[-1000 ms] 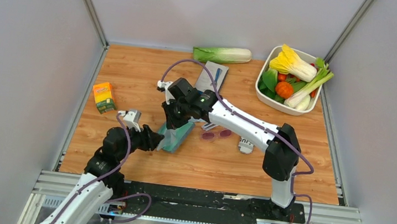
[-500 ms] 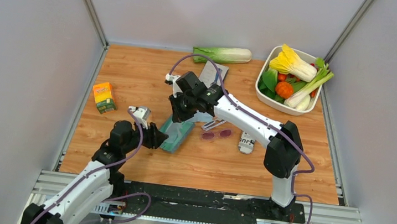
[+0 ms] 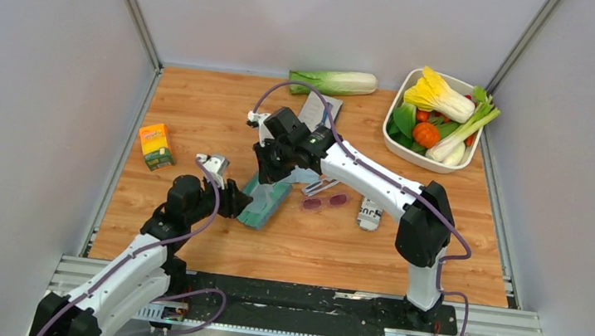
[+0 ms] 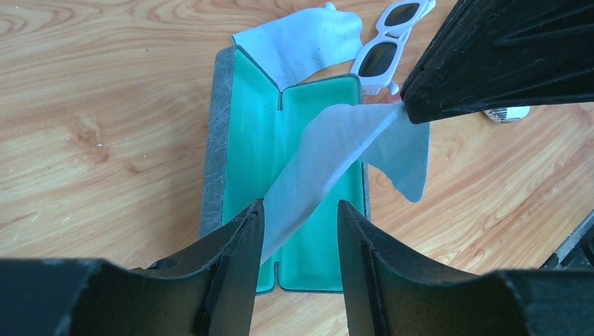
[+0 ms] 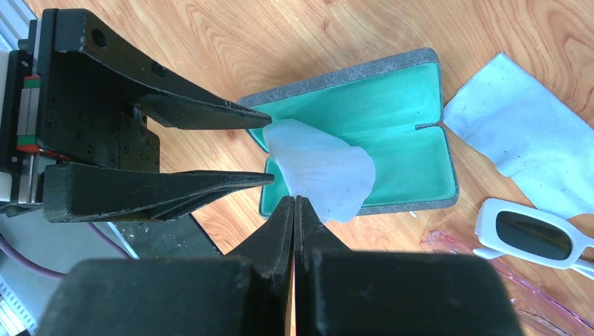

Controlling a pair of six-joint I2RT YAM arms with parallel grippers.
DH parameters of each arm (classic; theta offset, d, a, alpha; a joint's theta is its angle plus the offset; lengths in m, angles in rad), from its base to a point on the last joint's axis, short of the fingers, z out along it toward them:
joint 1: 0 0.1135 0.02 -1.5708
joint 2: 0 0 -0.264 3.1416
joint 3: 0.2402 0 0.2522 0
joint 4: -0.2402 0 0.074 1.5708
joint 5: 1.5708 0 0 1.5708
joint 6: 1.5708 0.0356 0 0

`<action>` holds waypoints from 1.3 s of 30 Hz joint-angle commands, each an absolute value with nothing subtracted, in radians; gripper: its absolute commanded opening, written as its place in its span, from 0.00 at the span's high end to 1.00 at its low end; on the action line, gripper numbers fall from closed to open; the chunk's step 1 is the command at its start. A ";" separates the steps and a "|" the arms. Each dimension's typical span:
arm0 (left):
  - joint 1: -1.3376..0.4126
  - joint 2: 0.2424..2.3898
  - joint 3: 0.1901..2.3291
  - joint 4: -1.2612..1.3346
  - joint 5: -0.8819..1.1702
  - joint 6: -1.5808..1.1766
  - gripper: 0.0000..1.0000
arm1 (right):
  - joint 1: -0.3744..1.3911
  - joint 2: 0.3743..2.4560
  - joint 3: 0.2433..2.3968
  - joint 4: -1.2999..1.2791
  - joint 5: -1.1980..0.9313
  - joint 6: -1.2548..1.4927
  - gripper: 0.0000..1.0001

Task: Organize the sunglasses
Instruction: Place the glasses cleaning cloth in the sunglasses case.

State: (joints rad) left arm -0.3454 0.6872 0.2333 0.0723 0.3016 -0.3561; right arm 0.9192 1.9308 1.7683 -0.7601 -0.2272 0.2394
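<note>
Far left on the worktop (image 3: 199, 116) stands a small orange juice carton (image 3: 156, 146), no part of this job. Next comes my left tool (image 4: 300, 206). Its jaws stand apart, straddling the lower corner of a light blue cloth (image 4: 329, 150) without pinching it. The cloth hangs over the open grey case (image 4: 245, 140), which lies flat with its teal lining up. The cloth's upper edge is pinched in my right tool (image 5: 294, 201), whose jaws are pressed tight together on it.

Just beside the case to the right, the sunglasses (image 3: 324, 202) lie on the wood with their pink lenses showing. They are outside the case and no tool touches them. A pair of white-framed sunglasses (image 5: 536, 234) and a second cloth (image 5: 518, 126) lie near the case's far end. Well off to the right sits a white dish (image 3: 391, 140) of vegetables.

I read the step in hand as dealing with the cloth, either clearing it off the lining or passing it between tools. The pink pair has not yet been started on. Next the cloth has to get clear of the case mouth. If my left tool takes it, those jaws must close on the corner before the right lets go, or it will drop back onto the lining. After that the thin frame needs a light grip at the bridge or a lens rim, and must lie lengthwise in the teal half.
</note>
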 commanded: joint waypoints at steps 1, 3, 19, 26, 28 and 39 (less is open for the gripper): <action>-0.350 0.707 0.265 0.130 0.324 -0.319 0.50 | 0.910 1.916 1.798 -0.750 -0.239 0.224 1.00; -0.350 0.730 0.271 0.129 0.333 -0.319 0.50 | 0.907 1.914 1.795 -0.750 -0.242 0.222 1.00; -0.399 0.854 0.319 0.109 0.288 -0.298 0.54 | 0.887 1.894 1.804 -0.762 -0.244 0.216 1.00; -0.403 0.883 0.331 0.100 0.281 -0.291 0.58 | 0.874 1.887 1.805 -0.768 -0.247 0.215 1.00; -0.408 0.897 0.336 0.100 0.278 -0.290 0.59 | 0.873 1.885 1.807 -0.770 -0.245 0.213 1.00; -0.416 0.930 0.351 0.092 0.272 -0.285 0.60 | 0.864 1.873 1.812 -0.781 -0.241 0.210 1.00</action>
